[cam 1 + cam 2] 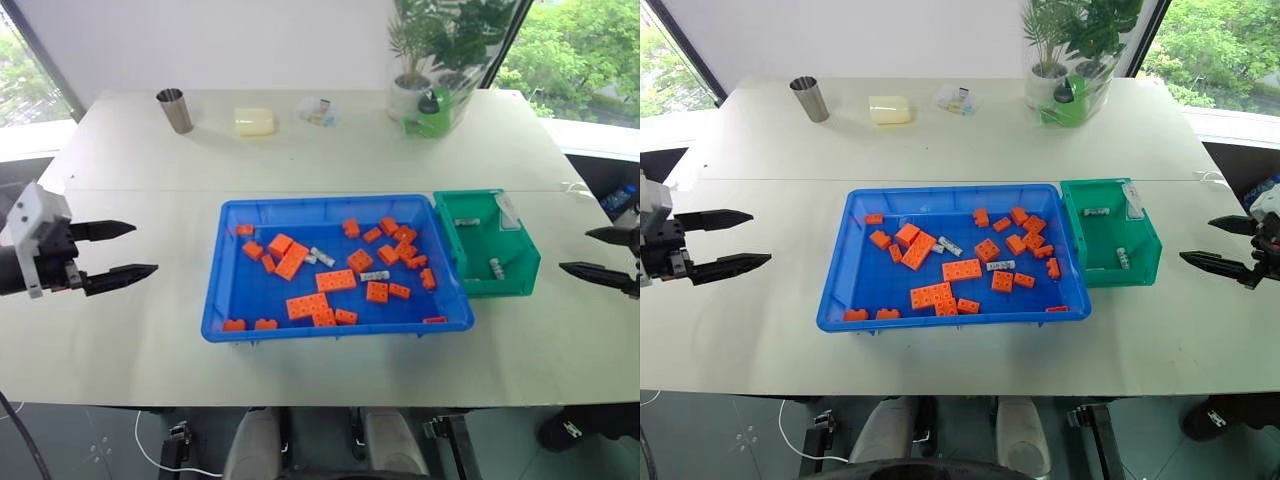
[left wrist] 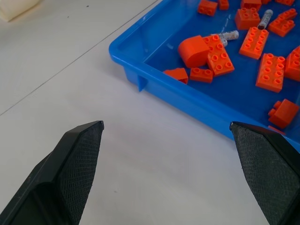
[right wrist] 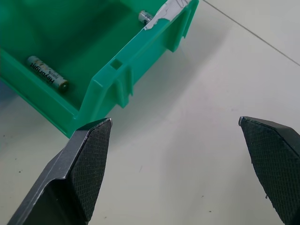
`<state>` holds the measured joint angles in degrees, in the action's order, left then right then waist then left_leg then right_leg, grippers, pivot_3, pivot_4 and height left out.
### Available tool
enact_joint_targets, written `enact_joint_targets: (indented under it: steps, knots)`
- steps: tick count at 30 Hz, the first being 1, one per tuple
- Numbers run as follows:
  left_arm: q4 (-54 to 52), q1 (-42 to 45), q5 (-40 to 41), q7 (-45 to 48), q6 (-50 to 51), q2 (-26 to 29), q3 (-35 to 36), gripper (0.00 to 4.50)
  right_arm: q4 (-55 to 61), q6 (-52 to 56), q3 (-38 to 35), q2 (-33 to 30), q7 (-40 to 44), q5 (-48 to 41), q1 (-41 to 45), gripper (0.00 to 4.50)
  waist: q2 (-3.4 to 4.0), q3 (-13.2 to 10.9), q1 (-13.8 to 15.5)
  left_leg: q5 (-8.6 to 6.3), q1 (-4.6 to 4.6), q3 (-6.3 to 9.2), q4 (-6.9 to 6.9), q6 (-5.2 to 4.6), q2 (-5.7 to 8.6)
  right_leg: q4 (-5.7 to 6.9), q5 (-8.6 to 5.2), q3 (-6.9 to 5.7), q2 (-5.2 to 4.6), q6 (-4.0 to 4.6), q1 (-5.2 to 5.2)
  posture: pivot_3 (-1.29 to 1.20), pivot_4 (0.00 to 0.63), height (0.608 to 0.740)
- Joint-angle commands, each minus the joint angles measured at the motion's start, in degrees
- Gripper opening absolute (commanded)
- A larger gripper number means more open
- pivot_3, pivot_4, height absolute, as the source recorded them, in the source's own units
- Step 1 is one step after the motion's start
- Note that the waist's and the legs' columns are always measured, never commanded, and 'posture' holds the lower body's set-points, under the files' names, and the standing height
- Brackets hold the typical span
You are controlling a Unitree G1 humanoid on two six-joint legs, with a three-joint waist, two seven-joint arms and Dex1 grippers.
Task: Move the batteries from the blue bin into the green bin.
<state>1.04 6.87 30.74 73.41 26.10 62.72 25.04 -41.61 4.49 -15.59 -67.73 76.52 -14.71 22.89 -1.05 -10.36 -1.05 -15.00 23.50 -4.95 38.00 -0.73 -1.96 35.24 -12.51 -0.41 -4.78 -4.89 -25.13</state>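
Beside the blue bin [image 1: 335,330] and green bin [image 1: 500,285], left tool [image 1: 125,250] and right tool [image 1: 598,254] hover, fingers apart.

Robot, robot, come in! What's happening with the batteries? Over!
Both grippers open, left gripper and right gripper empty. Three batteries left in blue bin, three in green bin. Orange bricks crowd them.

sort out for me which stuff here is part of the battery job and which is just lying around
Part of the job:
- batteries: some among the bricks, three in the green bin
- blue bin
- green bin
- left gripper and right gripper, both open and apart from the bins

Just lying about:
- orange toy bricks
- metal cup
- potted plant
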Motion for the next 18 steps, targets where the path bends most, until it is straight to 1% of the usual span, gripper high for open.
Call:
enact_joint_targets:
  steps: [1, 10, 14, 18]
  knots:
    - [-0.60, 0.49, 0.38, 0.47, -0.34, 1.25, 1.61, 4.50, -0.90, -1.34, -0.53, -0.67, 0.16, 0.11, 1.36, 4.47, 0.00, 0.00, 0.00, 0.00, 0.00, 0.00, 0.00, 0.00, 0.00, 0.00, 0.00, 0.00, 0.00, 0.00, 0.00, 0.00, 0.150, 0.736]
    - [-0.08, 2.12, 0.47, -1.03, 0.09, 0.61, 0.93, 4.50, -2.41, -2.33, -0.05, -0.51, 0.22, 0.45, 1.99, 4.47, 0.00, 0.00, 0.01, 0.01, 0.00, -0.03, 0.01, 0.00, 0.01, 0.04, 0.00, 0.01, 0.02, -0.01, 0.01, 0.00, 0.150, 0.736]
    - [0.02, 2.32, 0.87, -0.70, 0.54, 0.62, 0.84, 4.50, -2.95, -0.91, -0.01, -0.29, 0.48, 0.21, 2.60, 4.47, 0.00, 0.00, 0.01, 0.01, -0.01, -0.05, 0.02, 0.00, 0.03, 0.06, 0.01, 0.01, 0.04, -0.02, 0.01, 0.00, 0.150, 0.736]
    - [-0.27, 3.05, 1.01, -1.56, 1.09, 0.28, 1.05, 4.50, -4.17, -3.08, 0.40, 0.11, -1.39, 1.61, 3.45, 4.47, 0.00, 0.00, 0.00, 0.01, -0.01, -0.06, 0.03, 0.00, 0.04, 0.07, 0.01, 0.01, 0.05, -0.02, 0.01, 0.00, 0.150, 0.736]
